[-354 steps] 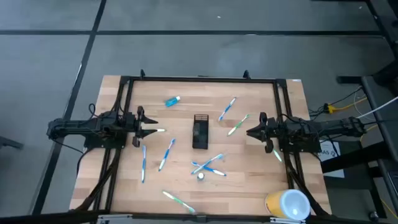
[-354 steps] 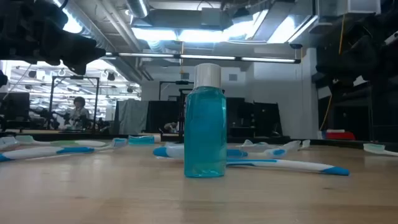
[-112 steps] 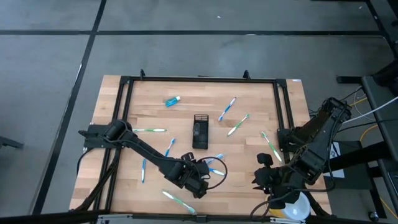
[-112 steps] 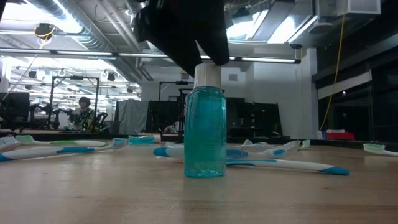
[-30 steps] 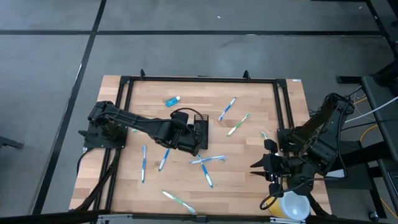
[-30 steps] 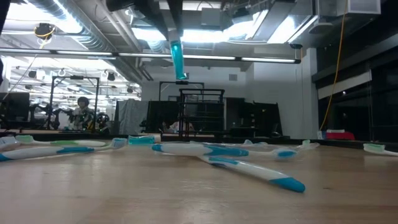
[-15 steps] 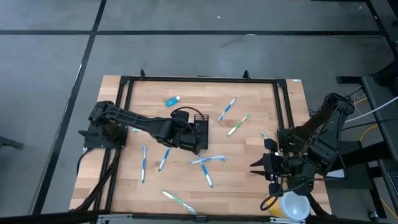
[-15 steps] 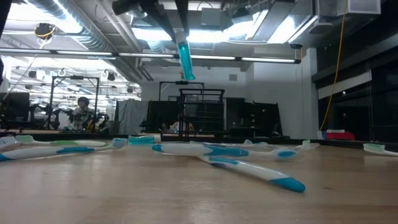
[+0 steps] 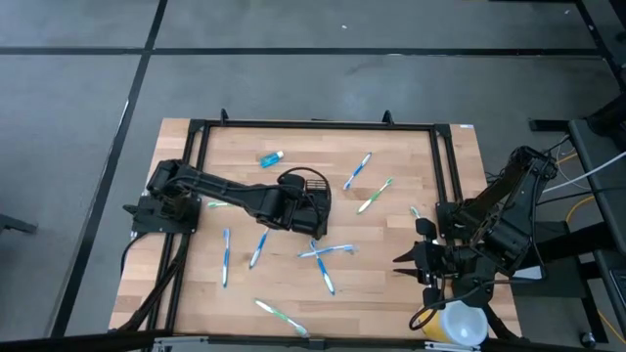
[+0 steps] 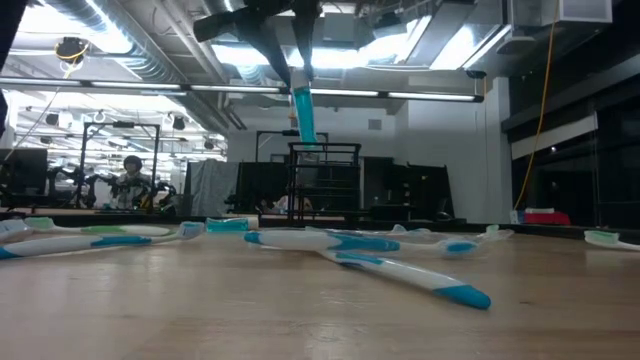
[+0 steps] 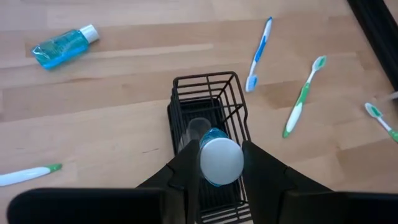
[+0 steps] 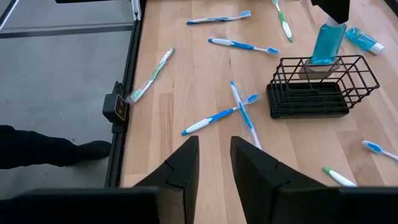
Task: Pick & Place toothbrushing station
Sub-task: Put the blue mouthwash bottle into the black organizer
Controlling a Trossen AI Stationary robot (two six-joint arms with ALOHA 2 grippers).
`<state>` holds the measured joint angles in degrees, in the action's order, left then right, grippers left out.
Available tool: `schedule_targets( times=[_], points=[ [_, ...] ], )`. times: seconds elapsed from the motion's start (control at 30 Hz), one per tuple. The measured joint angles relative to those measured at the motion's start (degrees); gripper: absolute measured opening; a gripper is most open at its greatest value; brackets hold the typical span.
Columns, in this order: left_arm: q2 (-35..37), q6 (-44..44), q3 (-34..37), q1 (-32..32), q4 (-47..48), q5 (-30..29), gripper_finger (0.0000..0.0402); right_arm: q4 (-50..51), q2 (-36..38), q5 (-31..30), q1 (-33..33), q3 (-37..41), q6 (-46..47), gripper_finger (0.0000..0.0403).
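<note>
Now the wooden table (image 9: pixel 391 284) carries the left arm (image 9: pixel 220 194) stretched across its middle, with the right arm (image 9: pixel 494 225) waiting folded at the right edge near the yellow-and-white cup (image 9: pixel 460 323). The black mesh holder (image 12: pixel 320 87) stands upright near the table's centre. The left gripper (image 11: pixel 214 163) hangs directly above it, fingers pinching a blue bottle (image 12: pixel 325 42) with a white cap (image 11: pixel 221 160). A second ago the bottle was held higher and tilted, a little to the near-left of the basket; it has since swung upright and come down, so that its base sits at the holder's rim — whether it has entered is hard to say from these views. That suggests the placing step is nearly done: what remains is a short straight descent and a release. The risk is the bottle catching on the wire rim or tipping the light holder. The right gripper (image 12: pixel 214 158) hovers over the near-right part of the table with its fingers spread a little and nothing between them. Several toothbrushes (image 9: pixel 328 252) lie scattered around the holder — blue-white and green-white — and a small blue tube (image 9: pixel 271 157) lies at the far left, none of them yet in the holder.
</note>
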<state>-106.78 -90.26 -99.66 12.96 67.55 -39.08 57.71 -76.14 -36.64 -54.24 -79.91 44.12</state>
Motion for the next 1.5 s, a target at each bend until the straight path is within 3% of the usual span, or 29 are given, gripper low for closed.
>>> schedule_targets(
  times=[1.0,1.27,1.5],
  points=[
    [-3.0,5.6,0.0,-1.4,-2.7,1.1,0.009,-0.2,0.0,0.0,0.0,0.0,0.4,0.0096],
    [-3.0,9.5,0.0,-1.9,-3.4,3.7,0.0179,-0.2,0.0,0.0,0.0,0.0,0.4,0.0096],
    [-3.0,10.1,0.1,-1.8,-3.2,2.7,0.0205,-0.2,0.0,0.0,0.0,0.0,0.4,0.0096]
  ],
)
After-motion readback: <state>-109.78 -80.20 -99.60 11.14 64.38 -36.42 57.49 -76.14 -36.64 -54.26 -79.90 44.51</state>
